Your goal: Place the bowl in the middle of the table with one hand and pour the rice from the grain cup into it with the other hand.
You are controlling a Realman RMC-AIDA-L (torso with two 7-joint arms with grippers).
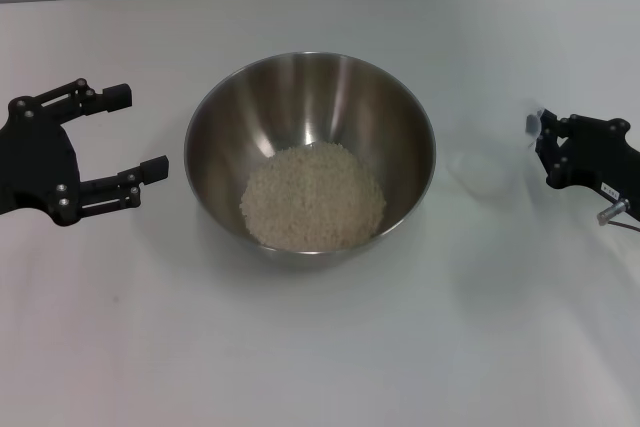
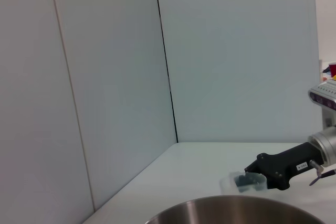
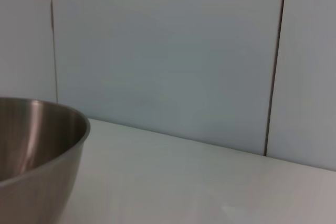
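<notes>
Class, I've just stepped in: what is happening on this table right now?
The bowl sits mid-table with the rice already heaped inside it. The left gripper waits beside the bowl on the robot's left, fingers open, touching nothing. The right gripper is at the clear grain cup, which lies on its side on the table and looks empty. The pouring appears done.

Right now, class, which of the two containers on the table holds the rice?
The bowl, the large steel one in the middle, holds the rice. The small clear grain cup beside the right pincer looks empty.
</notes>
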